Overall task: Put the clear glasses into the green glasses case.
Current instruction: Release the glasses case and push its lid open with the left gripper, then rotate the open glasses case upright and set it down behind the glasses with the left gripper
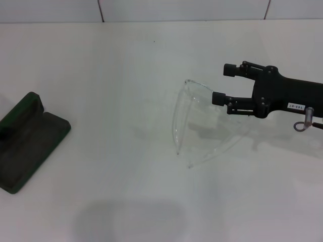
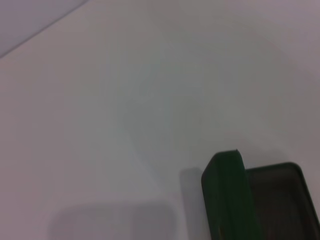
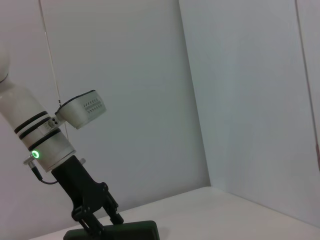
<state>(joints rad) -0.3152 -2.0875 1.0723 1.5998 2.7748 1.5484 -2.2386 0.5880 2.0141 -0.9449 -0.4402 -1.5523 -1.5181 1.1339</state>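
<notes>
On the desk (image 1: 126, 60), the clear glasses (image 1: 197, 126) lie ungrasped, right hand (image 1: 224, 84) spread beside them; the green glasses case (image 1: 30, 141) waits open, held in the left hand (image 3: 102, 222) above the desk.

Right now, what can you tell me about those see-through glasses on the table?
The clear glasses are colourless, transparent plastic, with one curved wraparound lens and thin clear arms. They rest on the white table, right of centre, far from the open green glasses case at the left edge. The right gripper, open, reaches in from the right, its lower finger at the glasses' upper edge; whether it touches them is unclear.
</notes>
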